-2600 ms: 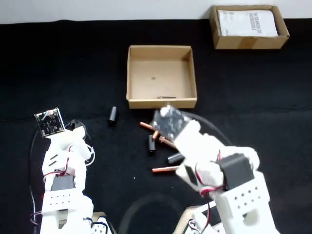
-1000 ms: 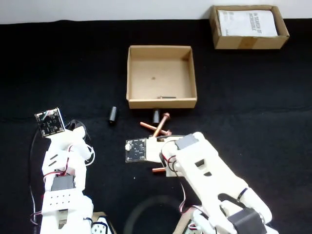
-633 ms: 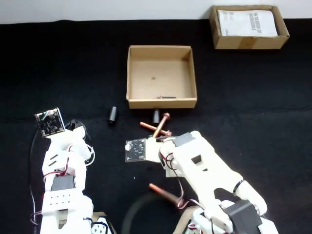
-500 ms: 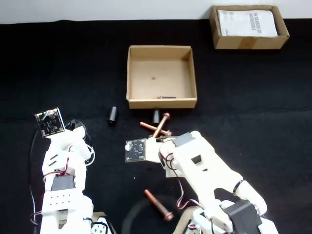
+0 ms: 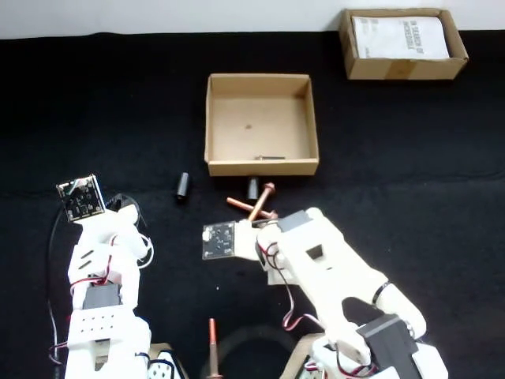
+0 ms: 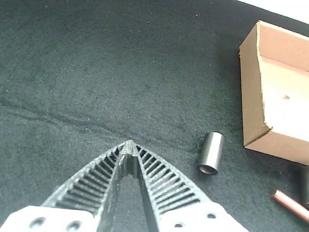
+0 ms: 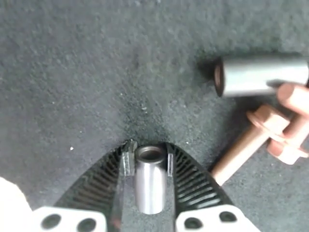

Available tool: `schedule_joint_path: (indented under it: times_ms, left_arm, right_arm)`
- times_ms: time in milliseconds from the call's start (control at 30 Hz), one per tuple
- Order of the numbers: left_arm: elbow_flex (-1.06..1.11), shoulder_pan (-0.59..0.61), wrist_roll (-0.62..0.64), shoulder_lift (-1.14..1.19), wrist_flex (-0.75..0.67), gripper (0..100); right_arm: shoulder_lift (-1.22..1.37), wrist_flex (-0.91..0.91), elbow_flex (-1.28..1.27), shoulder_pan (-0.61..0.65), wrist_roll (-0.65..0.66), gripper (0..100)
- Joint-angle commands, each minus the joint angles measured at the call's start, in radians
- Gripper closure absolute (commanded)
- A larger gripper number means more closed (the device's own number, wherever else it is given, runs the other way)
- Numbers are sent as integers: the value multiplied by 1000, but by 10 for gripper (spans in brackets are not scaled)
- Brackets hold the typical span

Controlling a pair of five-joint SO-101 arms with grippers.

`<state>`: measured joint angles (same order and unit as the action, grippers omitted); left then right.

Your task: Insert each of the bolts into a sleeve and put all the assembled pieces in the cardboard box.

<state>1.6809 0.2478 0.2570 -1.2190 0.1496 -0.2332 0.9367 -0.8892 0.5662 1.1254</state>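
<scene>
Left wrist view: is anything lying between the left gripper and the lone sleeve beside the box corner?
Nothing visible. Bare black mat lies between the left gripper and the sleeve. The cardboard box and a bolt sit farther off, past the sleeve.

The cardboard box (image 5: 260, 167) sits mid-table; just before it lie a sleeve (image 5: 252, 189) and two crossed bolts (image 5: 259, 204), another sleeve (image 5: 182, 185) to their left, a lone bolt (image 5: 212, 343) at the near edge

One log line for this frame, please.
right gripper: shut on sleeve | left gripper: shut, empty | bolt: loose, far from box | crossed bolts: by box
</scene>
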Motion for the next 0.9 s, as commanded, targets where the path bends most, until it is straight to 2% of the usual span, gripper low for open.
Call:
schedule_joint_path:
  times_ms: [0, 300, 567, 667, 733, 800, 867]
  left_arm:
    - [16, -8, -8, -10, -14, 990]
    - [16, -8, -8, -7, -14, 990]
    - [10, -27, -6, 2, 28, 970]
    - [-25, -56, 0, 2, 140, 877]
    - [-71, -58, 17, 2, 259, 850]
    - [-119, -58, 66, 2, 399, 878]
    - [-183, -61, 63, 2, 548, 947]
  right_arm:
    - [-25, 54, 140, -28, -38, 990]
    - [-35, 228, 460, -38, -146, 991]
    - [-35, 593, 929, -99, -299, 991]
    - [-35, 763, 1121, -151, -373, 991]
    - [-38, 832, 1213, -200, -413, 991]
    - [-84, 828, 1230, -289, -460, 991]
    - [-162, 826, 1211, -372, -462, 991]
